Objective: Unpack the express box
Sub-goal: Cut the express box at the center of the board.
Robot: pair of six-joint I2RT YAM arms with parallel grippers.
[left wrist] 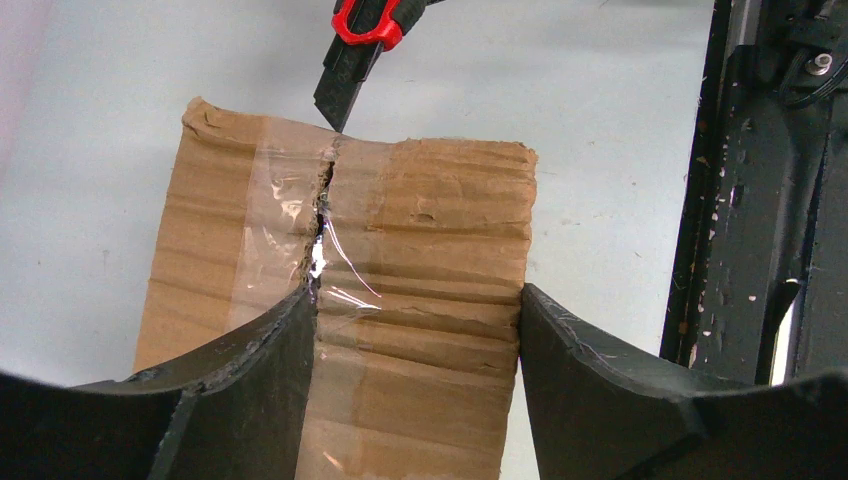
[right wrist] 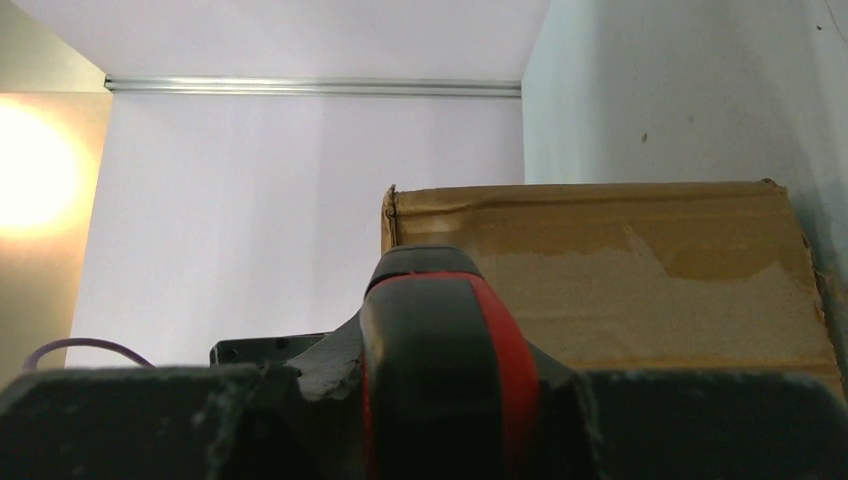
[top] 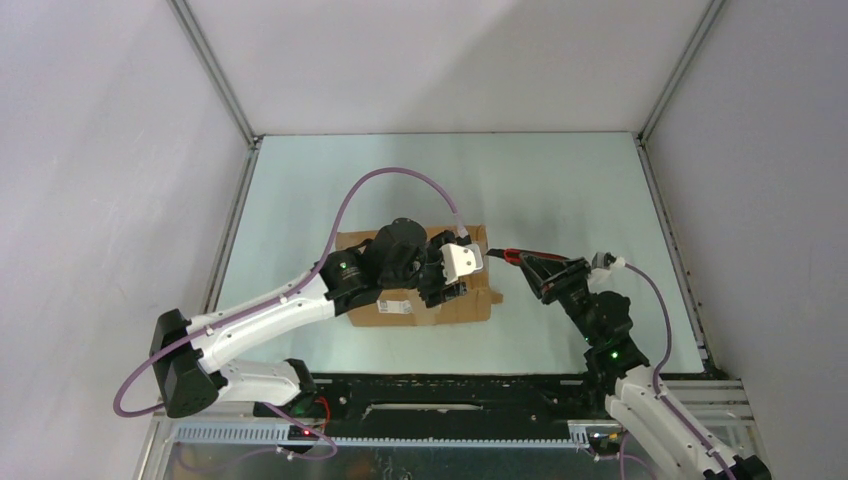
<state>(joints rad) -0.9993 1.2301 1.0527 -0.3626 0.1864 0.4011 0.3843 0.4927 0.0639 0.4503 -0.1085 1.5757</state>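
Cardboard looks light, stiff, crushable: express box (top: 465, 305) sits at the tip of the knife (left wrist: 350, 60) my right gripper (top: 548, 272) clamps; left gripper (left wrist: 415, 295) holds it. I'd grab flap edges.

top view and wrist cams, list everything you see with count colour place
express box: one, brown, mid-table, seam partly slit
clear tape: one strip, transparent, along the box's top seam
shipping label: one, white, on the box's near side
utility knife: one, red and black, tip at the box's right end
table: one, pale green, under everything
cables: two, purple, one along each arm
left gripper: one, black, closed on the box
right gripper: one, black, shut on the utility knife
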